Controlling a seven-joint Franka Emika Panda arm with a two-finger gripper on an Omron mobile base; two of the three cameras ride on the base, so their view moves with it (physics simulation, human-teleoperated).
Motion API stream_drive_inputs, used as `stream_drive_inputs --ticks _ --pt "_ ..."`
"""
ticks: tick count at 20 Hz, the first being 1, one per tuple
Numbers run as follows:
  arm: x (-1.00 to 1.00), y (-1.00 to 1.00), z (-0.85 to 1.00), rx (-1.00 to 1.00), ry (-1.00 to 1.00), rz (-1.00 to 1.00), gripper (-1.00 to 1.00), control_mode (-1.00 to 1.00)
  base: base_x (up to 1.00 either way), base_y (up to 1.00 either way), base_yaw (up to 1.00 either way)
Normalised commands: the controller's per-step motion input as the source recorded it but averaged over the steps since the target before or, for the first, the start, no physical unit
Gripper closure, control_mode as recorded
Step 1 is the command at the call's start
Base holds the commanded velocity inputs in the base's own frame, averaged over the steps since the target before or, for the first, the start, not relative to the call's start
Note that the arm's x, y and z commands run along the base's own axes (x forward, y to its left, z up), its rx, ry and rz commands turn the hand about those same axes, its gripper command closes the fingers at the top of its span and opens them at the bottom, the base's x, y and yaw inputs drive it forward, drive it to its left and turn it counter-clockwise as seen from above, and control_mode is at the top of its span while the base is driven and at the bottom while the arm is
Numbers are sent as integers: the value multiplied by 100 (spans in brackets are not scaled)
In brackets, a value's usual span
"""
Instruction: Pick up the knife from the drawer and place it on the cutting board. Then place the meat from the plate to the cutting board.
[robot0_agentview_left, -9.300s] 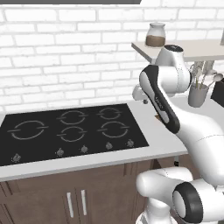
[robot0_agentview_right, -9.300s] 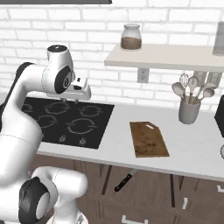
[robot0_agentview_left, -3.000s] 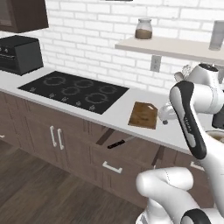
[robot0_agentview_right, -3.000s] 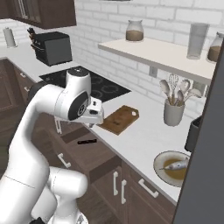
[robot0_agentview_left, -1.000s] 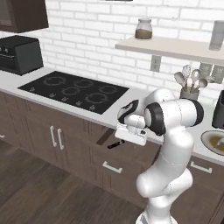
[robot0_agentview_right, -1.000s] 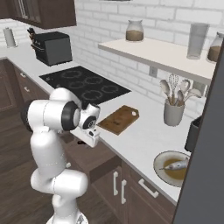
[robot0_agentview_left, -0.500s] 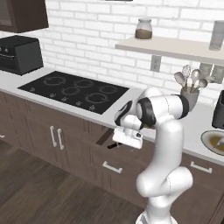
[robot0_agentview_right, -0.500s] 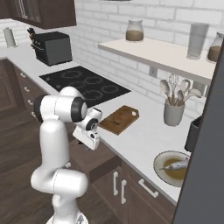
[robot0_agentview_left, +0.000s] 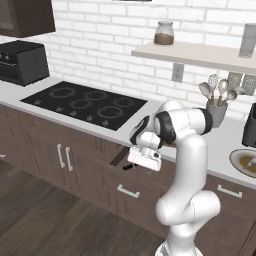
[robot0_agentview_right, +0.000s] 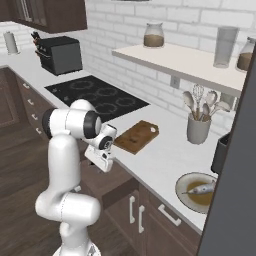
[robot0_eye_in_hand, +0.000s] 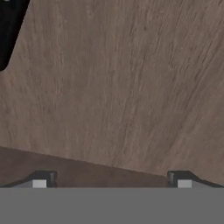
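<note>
Now | hand (robot0_eye_in_hand: 111, 181) spread wide | low over drawer (robot0_eye_in_hand: 131, 87) floor

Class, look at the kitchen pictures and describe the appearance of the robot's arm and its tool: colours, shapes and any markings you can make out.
The arm is built of glossy white rounded tubular segments joined by dark, almost black, joint bands, rising from a bulbous white base. The tool is a flat white boxy block. In the hand view its fingertips are small and dark with pale grey pads. No cables or lettering can be made out.
</note>
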Motion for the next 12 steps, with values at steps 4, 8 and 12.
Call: stream_drive_inputs --ticks 4,8,12 --pt "0 15 -35 0 8 0 -100 -100 0 0 0" --pt "0 27 -41 0 11 0 -100 -100 0 0 0" --pt "0 32 -32 0 10 0 -100 -100 0 0 0"
